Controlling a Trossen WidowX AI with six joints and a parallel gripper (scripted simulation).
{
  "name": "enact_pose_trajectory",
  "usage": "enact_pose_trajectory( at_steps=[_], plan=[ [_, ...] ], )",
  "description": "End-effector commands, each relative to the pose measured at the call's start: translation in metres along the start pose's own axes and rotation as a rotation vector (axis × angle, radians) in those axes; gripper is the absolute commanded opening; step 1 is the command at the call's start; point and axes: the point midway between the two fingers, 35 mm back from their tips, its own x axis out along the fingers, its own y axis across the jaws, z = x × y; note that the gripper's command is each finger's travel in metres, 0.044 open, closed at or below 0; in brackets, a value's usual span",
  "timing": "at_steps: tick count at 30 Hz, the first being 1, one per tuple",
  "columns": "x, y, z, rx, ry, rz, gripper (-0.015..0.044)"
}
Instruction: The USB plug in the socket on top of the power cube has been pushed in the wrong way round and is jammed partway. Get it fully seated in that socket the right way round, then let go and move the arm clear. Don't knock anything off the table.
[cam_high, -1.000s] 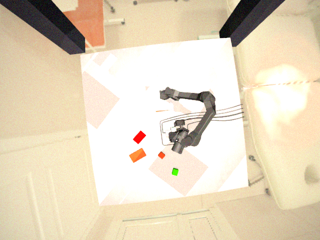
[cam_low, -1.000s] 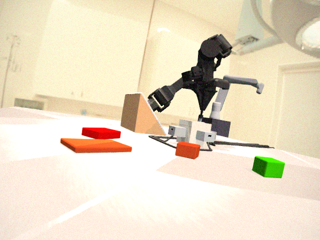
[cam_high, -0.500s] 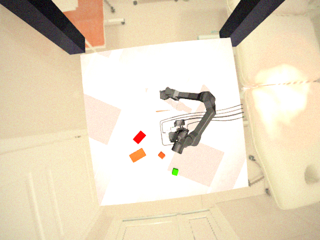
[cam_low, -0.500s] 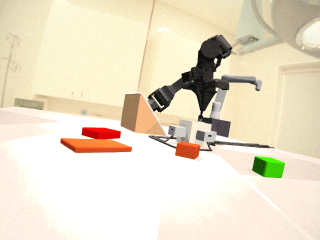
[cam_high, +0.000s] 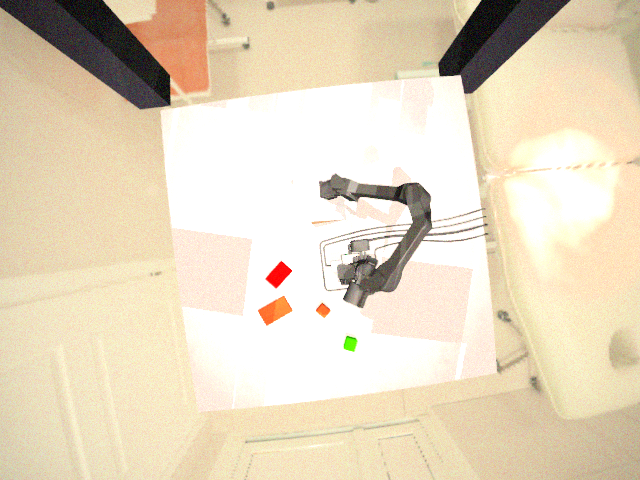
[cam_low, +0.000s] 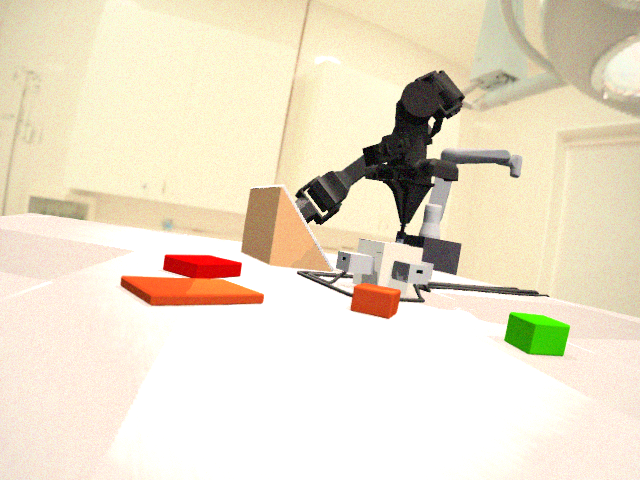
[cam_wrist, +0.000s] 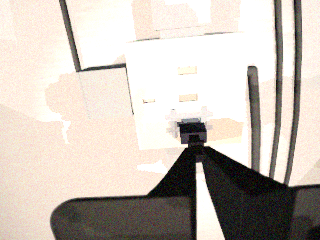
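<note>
The white power cube (cam_low: 403, 254) (cam_wrist: 220, 60) stands on the table; it is mostly hidden under the arm in the top view. My gripper (cam_low: 403, 225) (cam_wrist: 197, 154) points down above it, shut on the dark USB plug (cam_low: 400, 237) (cam_wrist: 193, 133). The plug is upright at the top of the cube, at the near edge of its face in the wrist view. A greyish patch shows just beyond the plug, with pale marks on both sides. How deep the plug's metal end sits, and which way round it is, cannot be told. Other slots show farther up the cube's face.
Light grey adapters (cam_low: 356, 262) (cam_low: 413, 272) stick out of the cube's sides, and a dark block (cam_low: 443, 254) stands behind it. Black cables run around it. A tan wedge (cam_low: 261, 227), red block (cam_high: 279, 274), orange slab (cam_high: 275, 310), small orange block (cam_high: 323, 310) and green block (cam_high: 350, 343) stand nearby.
</note>
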Motion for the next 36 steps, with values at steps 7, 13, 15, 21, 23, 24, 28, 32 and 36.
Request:
enact_pose_trajectory(
  at_steps=[7, 13, 15, 21, 23, 24, 28, 32, 36],
  plan=[
    [0.0009, 0.0005, -0.0004, 0.003, 0.001, 0.004, 0.0],
    [0.0016, 0.0005, -0.0004, 0.003, 0.001, 0.004, 0.0],
    [0.0019, 0.0005, -0.0004, 0.003, 0.001, 0.004, 0.0],
    [0.0026, 0.0005, -0.0003, 0.003, 0.001, 0.004, 0.0],
    [0.0028, 0.0005, -0.0003, 0.003, 0.001, 0.004, 0.0],
    [0.0029, 0.0005, -0.0003, 0.003, 0.001, 0.004, 0.0],
    [0.0034, 0.0005, -0.0003, 0.003, 0.001, 0.004, 0.0],
    [0.0039, 0.0005, -0.0002, 0.003, 0.001, 0.004, 0.0],
    [0.0044, 0.0005, -0.0002, 0.003, 0.001, 0.004, 0.0]
  ],
)
